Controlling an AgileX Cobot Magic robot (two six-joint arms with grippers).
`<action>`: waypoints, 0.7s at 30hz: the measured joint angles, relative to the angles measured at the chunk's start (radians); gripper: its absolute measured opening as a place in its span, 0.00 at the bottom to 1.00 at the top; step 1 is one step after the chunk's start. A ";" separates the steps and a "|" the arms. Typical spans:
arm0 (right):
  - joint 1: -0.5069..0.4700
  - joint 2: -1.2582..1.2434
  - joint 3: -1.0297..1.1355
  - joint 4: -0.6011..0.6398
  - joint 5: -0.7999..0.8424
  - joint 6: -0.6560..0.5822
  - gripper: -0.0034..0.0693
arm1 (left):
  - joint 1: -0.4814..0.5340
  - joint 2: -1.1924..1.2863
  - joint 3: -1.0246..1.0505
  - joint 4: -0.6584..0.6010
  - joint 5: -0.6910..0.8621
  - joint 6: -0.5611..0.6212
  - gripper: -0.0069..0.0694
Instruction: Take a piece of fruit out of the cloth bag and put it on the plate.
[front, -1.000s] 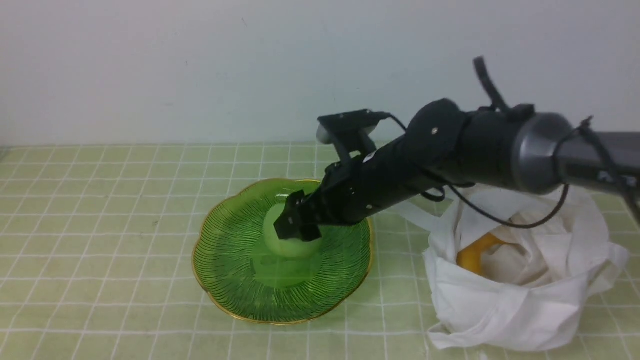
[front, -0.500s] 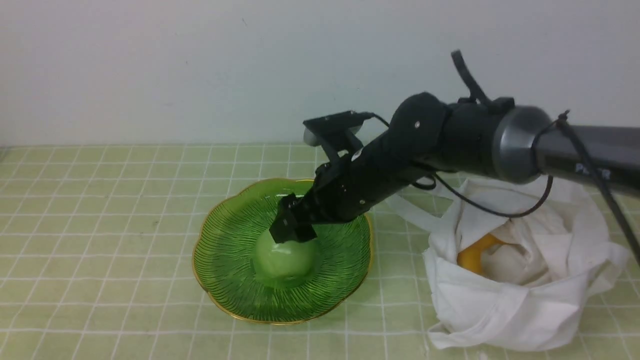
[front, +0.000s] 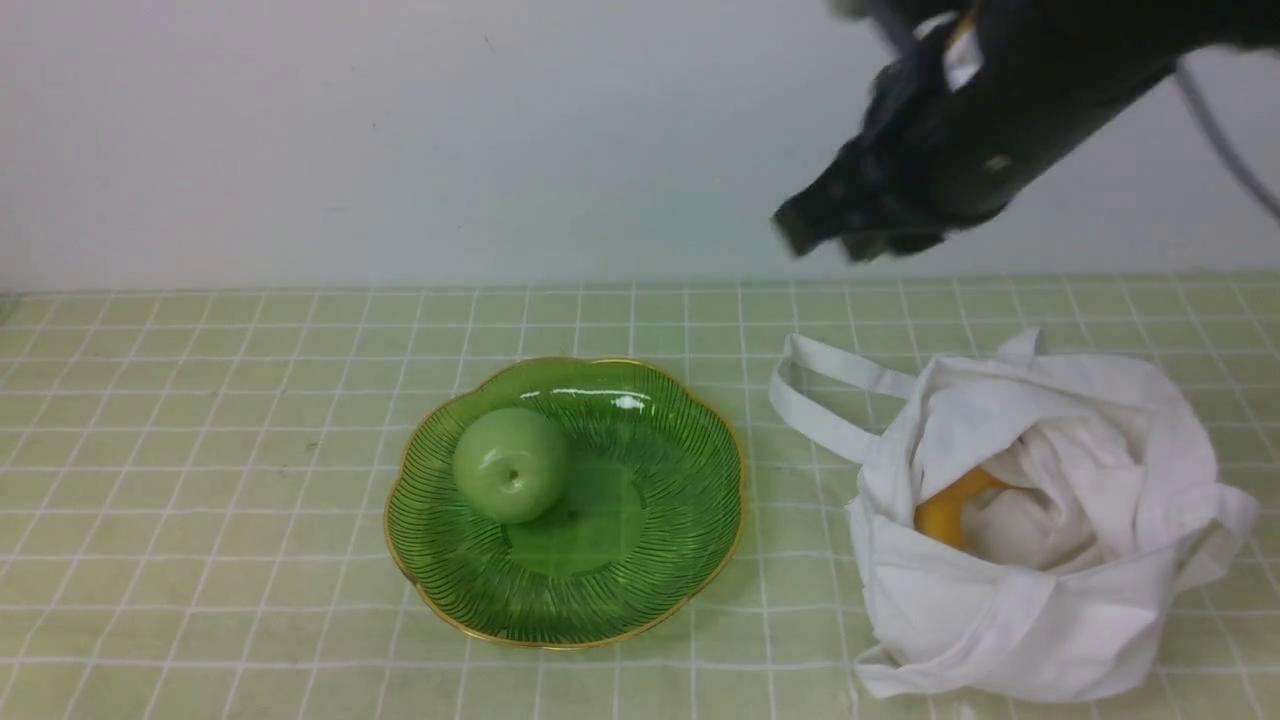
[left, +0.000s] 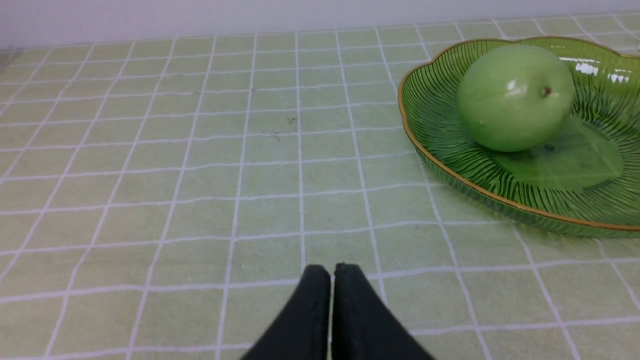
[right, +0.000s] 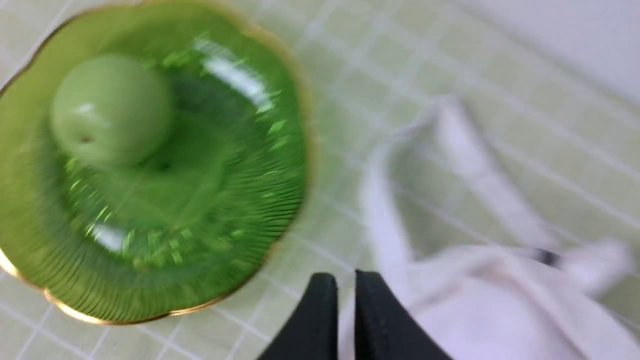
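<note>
Lying on its side, the green apple (front: 510, 465) rests in the green glass plate (front: 668, 470), up on the ribbed slope at about nine to ten o'clock from the plate's flat centre. It is nearly round, so it has little long axis to speak of. Its dimpled end is turned toward six o'clock, the near edge of the bench (front: 200, 420), and tips a little upward.

The cloth bag (front: 1040, 620) slumps at the plate's three o'clock with its mouth open. A yellow fruit (front: 945, 510) shows among the folds. One bag handle (front: 830, 400) loops out toward the plate and stops just short of the gold rim.

The right claw (front: 835, 228) hangs high in the air over the back of the bench, clear of both plate and bag and blurred from the front. Its wrist camera shows the two fingers (right: 320, 300) drawn almost together, with only a thin slit between them and nothing held.

The left claw (left: 330, 272) sits low over bare tiles on the apple's side of the plate, fingers pressed together and empty.

From the plate's seven round to eleven o'clock the bench lies open, and only the bag crowds the plate.
</note>
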 joint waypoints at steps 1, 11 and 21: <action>0.000 -0.057 0.000 -0.013 0.010 0.030 0.05 | 0.000 0.000 0.000 0.000 0.000 0.000 0.08; 0.000 -0.681 0.398 -0.019 -0.378 0.150 0.03 | 0.000 0.000 0.000 0.000 0.000 0.000 0.08; 0.000 -1.315 1.179 0.032 -0.925 0.150 0.03 | 0.000 0.000 0.000 0.000 0.000 0.000 0.08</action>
